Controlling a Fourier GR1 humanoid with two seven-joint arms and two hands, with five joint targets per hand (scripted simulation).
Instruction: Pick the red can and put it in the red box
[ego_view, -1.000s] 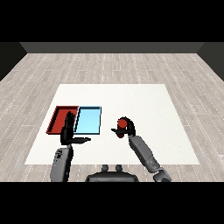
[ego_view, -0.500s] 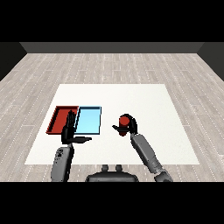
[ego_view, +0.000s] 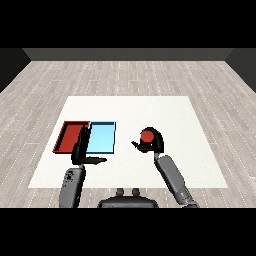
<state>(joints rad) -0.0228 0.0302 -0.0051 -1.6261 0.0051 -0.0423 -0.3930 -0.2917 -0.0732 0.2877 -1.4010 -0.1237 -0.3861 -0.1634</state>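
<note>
Two trays lie side by side on the white tabletop (ego_view: 150, 107), toward its left half: the red box (ego_view: 70, 136) at the outer left and the light blue tray (ego_view: 102, 137) touching its right edge, and as far as can be seen neither holds anything. Both grey forearms come in from the lower corners. On the robot's left, the left hand (ego_view: 82, 150) rises in front of the seam between the two trays, its fingers straight and pointing up with the thumb stuck out sideways, grasping nothing. Smaller and further right, the right hand (ego_view: 154, 145) is curled round the red can (ego_view: 147, 135), whose round red top shows above the black fingers; whether the can stands on the tabletop or is lifted off it cannot be told. The can is well apart from the red box, with the blue tray between them. By my reading the pick is done or nearly so, and what is left is the whole carry leftward across the blue tray and the release into the red box.
</note>
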